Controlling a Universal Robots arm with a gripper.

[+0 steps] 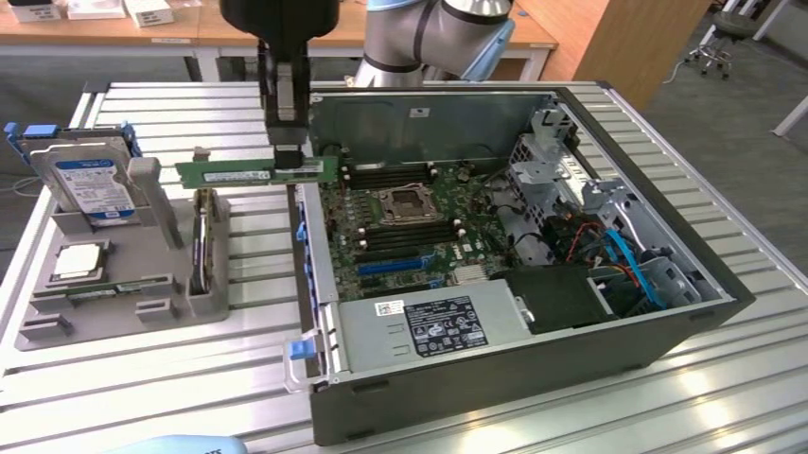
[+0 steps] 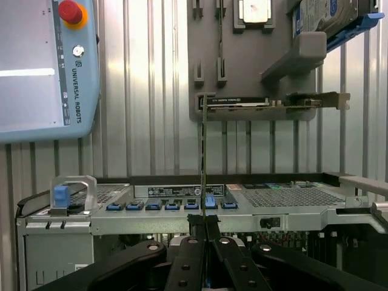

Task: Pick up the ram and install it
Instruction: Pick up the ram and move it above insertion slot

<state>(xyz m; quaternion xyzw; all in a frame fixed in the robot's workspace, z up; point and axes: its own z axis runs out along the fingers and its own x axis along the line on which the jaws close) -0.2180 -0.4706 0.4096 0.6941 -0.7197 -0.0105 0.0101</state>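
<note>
One ram hangs clenched in the tool (near the open case); one hard drive stands apart.

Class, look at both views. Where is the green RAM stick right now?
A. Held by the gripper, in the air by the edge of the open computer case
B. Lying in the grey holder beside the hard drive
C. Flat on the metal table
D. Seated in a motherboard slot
A: the gripper is shut on the ram, which hangs level between the grey holder and the computer case, touching neither.
</note>
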